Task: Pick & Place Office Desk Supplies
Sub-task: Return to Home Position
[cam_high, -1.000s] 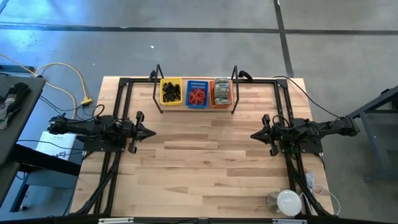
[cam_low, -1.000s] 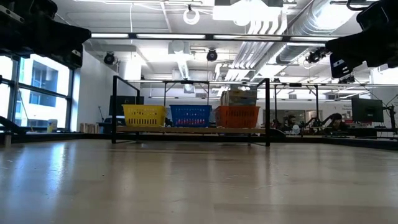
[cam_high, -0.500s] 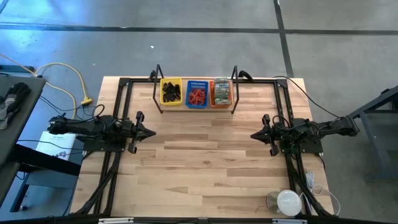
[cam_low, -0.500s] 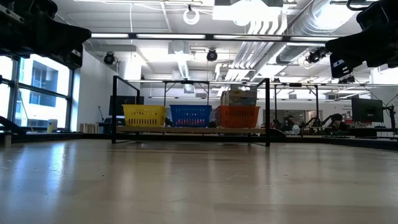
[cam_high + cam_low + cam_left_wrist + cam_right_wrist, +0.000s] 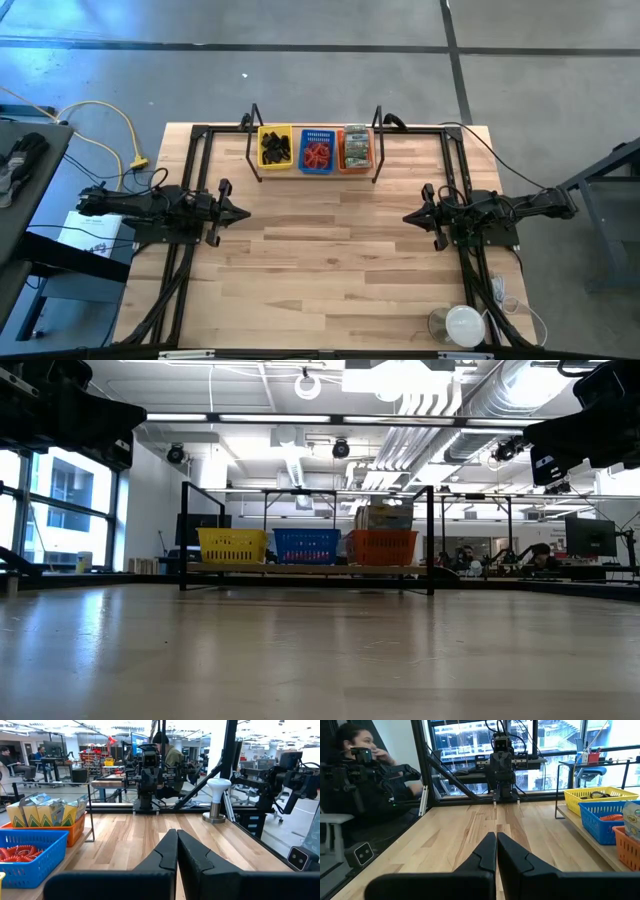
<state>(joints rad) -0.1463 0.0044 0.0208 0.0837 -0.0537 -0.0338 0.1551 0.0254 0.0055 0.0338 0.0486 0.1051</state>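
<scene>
From above you look straight down on the whole table (image 5: 320, 260); low, you sit at tabletop level facing the shelf (image 5: 305, 569); your wrist cameras face each other across it

Nothing shifted over that last second, honestly: my left gripper (image 5: 243, 212) and right gripper (image 5: 407, 216) just sat put.

Supplies (image 5: 317, 154) in trays (image 5: 318, 130) on shelf (image 5: 300, 569); shelf at table (image 5: 330, 260) back edge

The yellow tray (image 5: 263, 147) holds black clips (image 5: 276, 150), the blue tray (image 5: 304, 150) red loops (image 5: 317, 155), the orange tray (image 5: 342, 152) grey-green pieces (image 5: 357, 145).
</scene>
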